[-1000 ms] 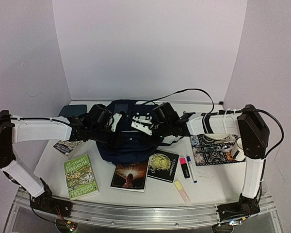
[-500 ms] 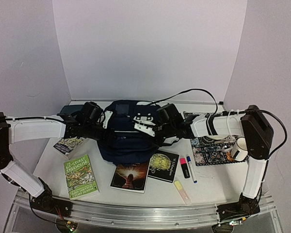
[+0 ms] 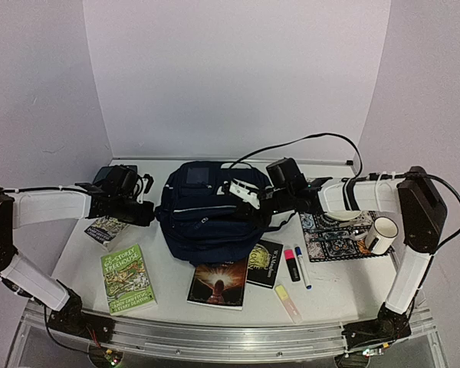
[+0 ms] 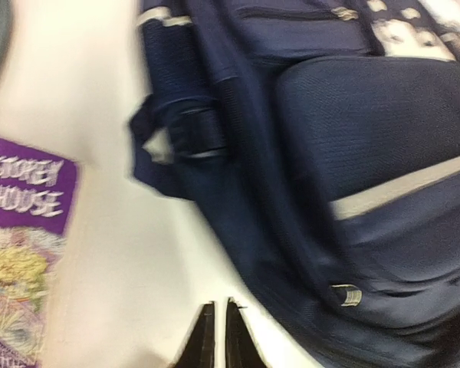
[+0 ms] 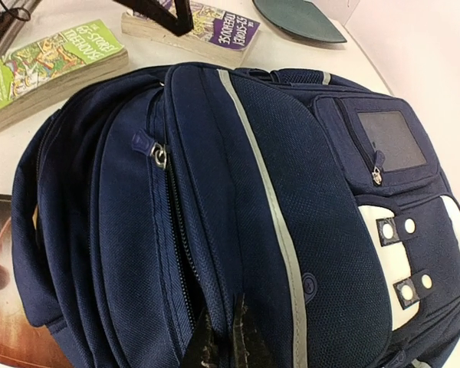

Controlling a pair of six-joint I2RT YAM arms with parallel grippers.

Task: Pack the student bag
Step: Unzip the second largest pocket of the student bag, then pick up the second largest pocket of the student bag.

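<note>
While student bag (image 3: 207, 222) lies centred | left gripper (image 4: 218, 310) closed, beside its edge | right gripper (image 5: 224, 318) closed, on fabric

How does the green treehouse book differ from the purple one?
The green book lies nearer the front edge, fully in view; the purple book sits farther back, partly under the left arm. Covers differ: green versus purple. Both lie flat, left of the student bag.
</note>
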